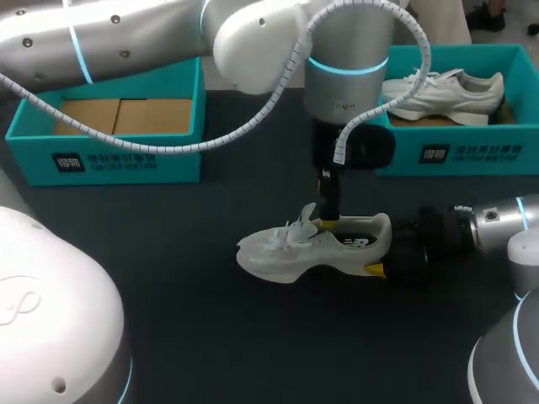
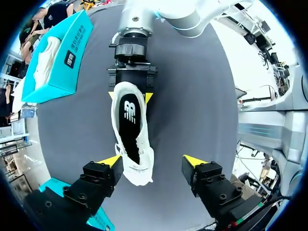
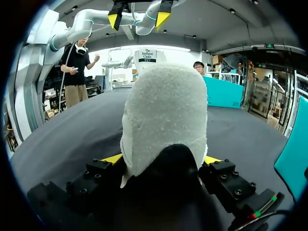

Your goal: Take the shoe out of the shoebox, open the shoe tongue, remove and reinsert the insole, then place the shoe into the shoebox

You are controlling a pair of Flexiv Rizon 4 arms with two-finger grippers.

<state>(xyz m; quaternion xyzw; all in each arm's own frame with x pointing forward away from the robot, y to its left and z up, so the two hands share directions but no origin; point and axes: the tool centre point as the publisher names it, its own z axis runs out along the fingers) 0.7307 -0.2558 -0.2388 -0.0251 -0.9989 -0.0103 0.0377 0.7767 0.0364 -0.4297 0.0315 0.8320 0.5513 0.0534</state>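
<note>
A white low-cut sports shoe [image 1: 303,248] sits on its sole near the middle of the dark grey surface [image 1: 168,286]. In the head view its toe points toward 9 o'clock and its heel toward 3 o'clock.

The right arm's fingers [image 3: 111,159] come in level from 3 o'clock and are open around the heel. One yellow tip stands at each side, and the shoe's fuzzy heel back fills the space between them.

The left arm comes in from 10 o'clock and hangs straight down over the shoe. The left arm's fingers [image 2: 109,162] are spread wide and grip nothing. One tip sits just beside the laced front of the shoe, perhaps brushing it, though the wrist view does not settle that. The other tip is well clear of the shoe, over bare surface.

Seen from above, the shoe's mouth is open and its dark insole [image 2: 129,126] lies flat inside.

At 10 o'clock in the head view stands a teal cardboard shoebox [image 1: 126,158] with a brown cardboard floor. At 2 o'clock a second teal shoebox [image 1: 472,156] holds a second white shoe [image 1: 442,91] lying inside it.
</note>
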